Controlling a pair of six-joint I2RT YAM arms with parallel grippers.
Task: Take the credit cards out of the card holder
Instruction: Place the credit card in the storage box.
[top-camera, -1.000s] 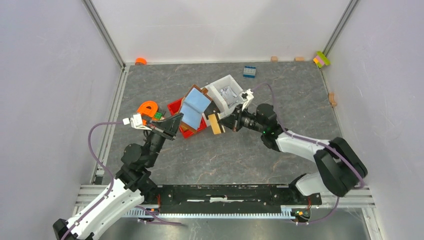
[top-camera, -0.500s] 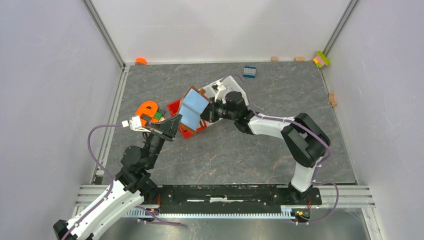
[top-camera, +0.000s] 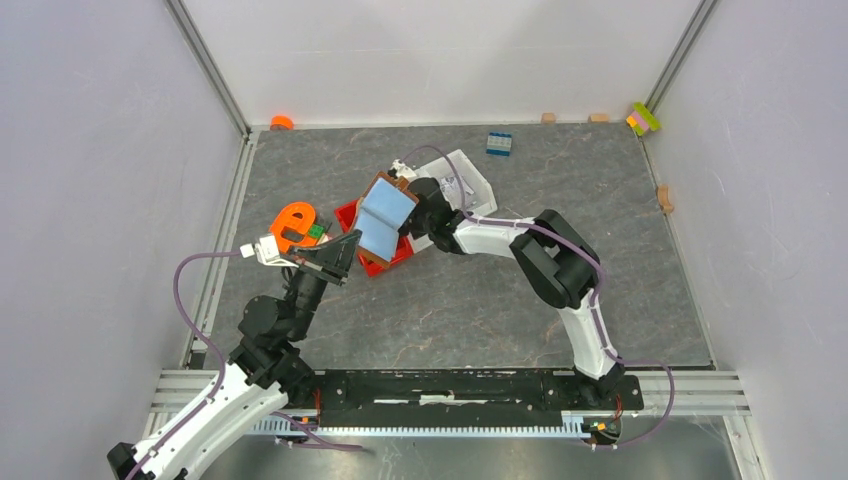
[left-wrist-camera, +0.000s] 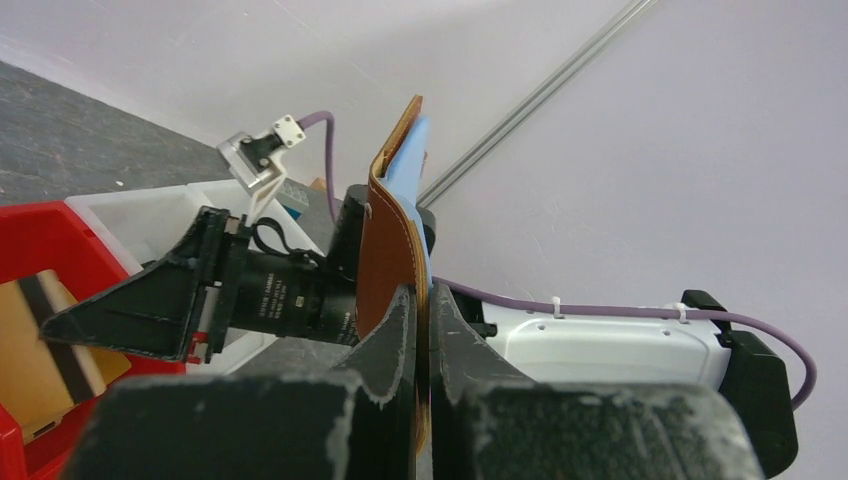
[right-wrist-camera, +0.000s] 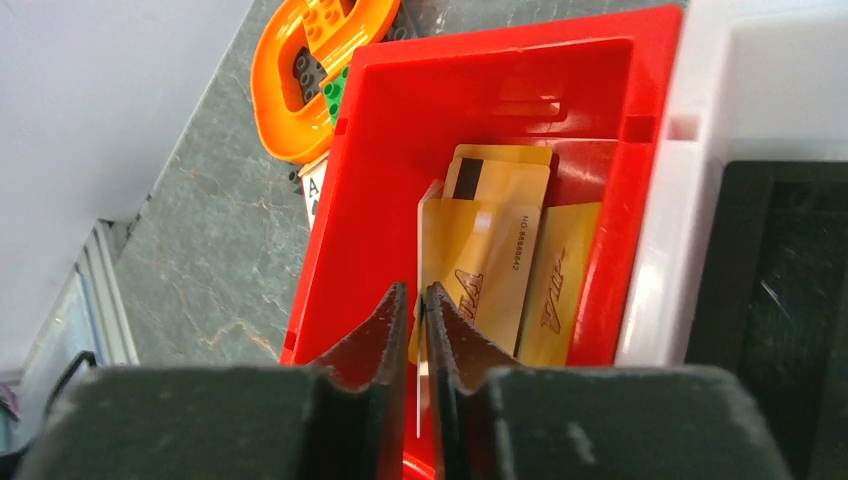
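Note:
My left gripper (left-wrist-camera: 420, 295) is shut on the lower edge of the brown card holder (left-wrist-camera: 388, 240) and holds it upright above the table. Its inside is pale blue. In the top view the open holder tilts over the red bin (top-camera: 350, 213), with the left gripper (top-camera: 345, 248) below it. My right gripper (right-wrist-camera: 416, 290) is shut on an orange-tan card (right-wrist-camera: 428, 215), seen edge-on, over the red bin (right-wrist-camera: 400, 120). More orange-tan cards (right-wrist-camera: 500, 270) lie in that bin.
A white bin (top-camera: 470, 182) touches the red bin's right side; it (right-wrist-camera: 770, 90) holds a black flat item (right-wrist-camera: 790, 270). An orange toy block (top-camera: 295, 220) lies left of the red bin. A blue brick (top-camera: 499, 143) and small blocks sit near the back wall.
My right arm has swung left with the orange-tan card, from beside the white bin to over the red bin. My left gripper still holds the card holder, almost unmoved.

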